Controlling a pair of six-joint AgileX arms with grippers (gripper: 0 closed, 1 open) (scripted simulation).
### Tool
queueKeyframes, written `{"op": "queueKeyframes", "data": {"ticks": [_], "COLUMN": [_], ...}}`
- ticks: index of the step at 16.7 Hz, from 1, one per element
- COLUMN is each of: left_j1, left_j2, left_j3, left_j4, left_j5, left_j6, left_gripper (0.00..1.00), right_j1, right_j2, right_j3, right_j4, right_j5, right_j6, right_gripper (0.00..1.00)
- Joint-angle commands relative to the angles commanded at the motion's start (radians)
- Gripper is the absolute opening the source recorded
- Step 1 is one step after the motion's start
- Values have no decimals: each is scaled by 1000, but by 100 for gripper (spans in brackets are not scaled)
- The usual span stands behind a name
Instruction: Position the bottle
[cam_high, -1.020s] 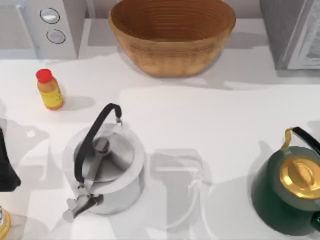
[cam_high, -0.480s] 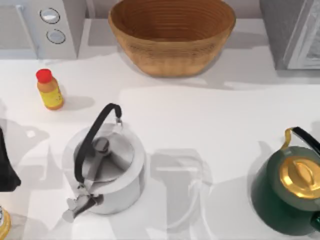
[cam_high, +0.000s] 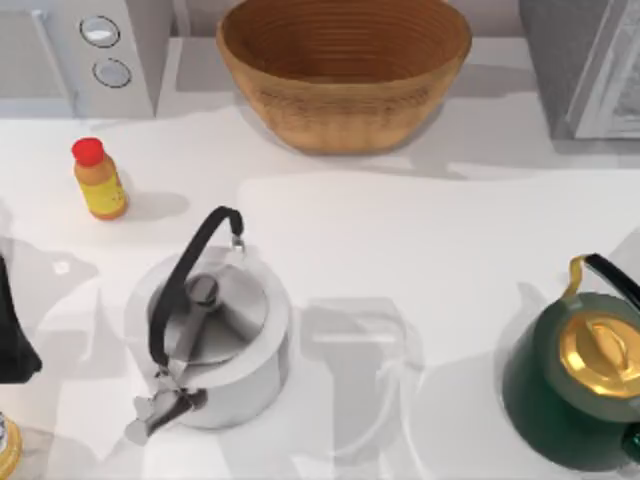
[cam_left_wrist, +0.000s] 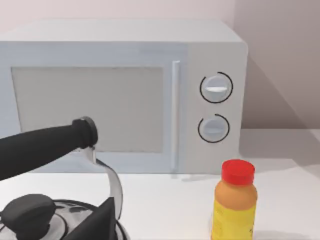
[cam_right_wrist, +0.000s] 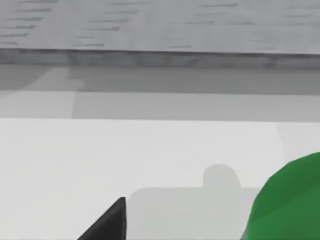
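Observation:
The bottle itself is in the top view. In the right wrist view a bright green rounded surface (cam_right_wrist: 287, 200) sits at the frame's corner, and I cannot tell whether it is another bottle or the green kettle. A black tip of my right gripper (cam_right_wrist: 107, 222) pokes in over the white table. My left arm (cam_high: 12, 330) is a dark shape at the table's left edge. A dark part of my left gripper (cam_left_wrist: 97, 222) hangs above the steel kettle's lid.
A small orange bottle with a red cap (cam_high: 98, 180) stands at the back left, before a white microwave (cam_high: 100, 50). A steel kettle (cam_high: 215, 345) stands front left and a dark green kettle (cam_high: 585, 385) front right. A wicker basket (cam_high: 345, 70) is at the back.
A pale shadow patch near the table's right edge has shifted slightly. Nothing else has moved.

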Motion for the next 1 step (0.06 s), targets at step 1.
{"op": "queueKeyframes", "data": {"ticks": [1], "left_j1": [0], "left_j2": [0], "left_j3": [0], "left_j4": [0], "left_j5": [0], "left_j6": [0], "left_gripper": [100], "right_j1": [0], "right_j2": [0], "right_j3": [0], "right_j4": [0], "right_j5": [0], "right_j6": [0], "right_gripper": [100]}}
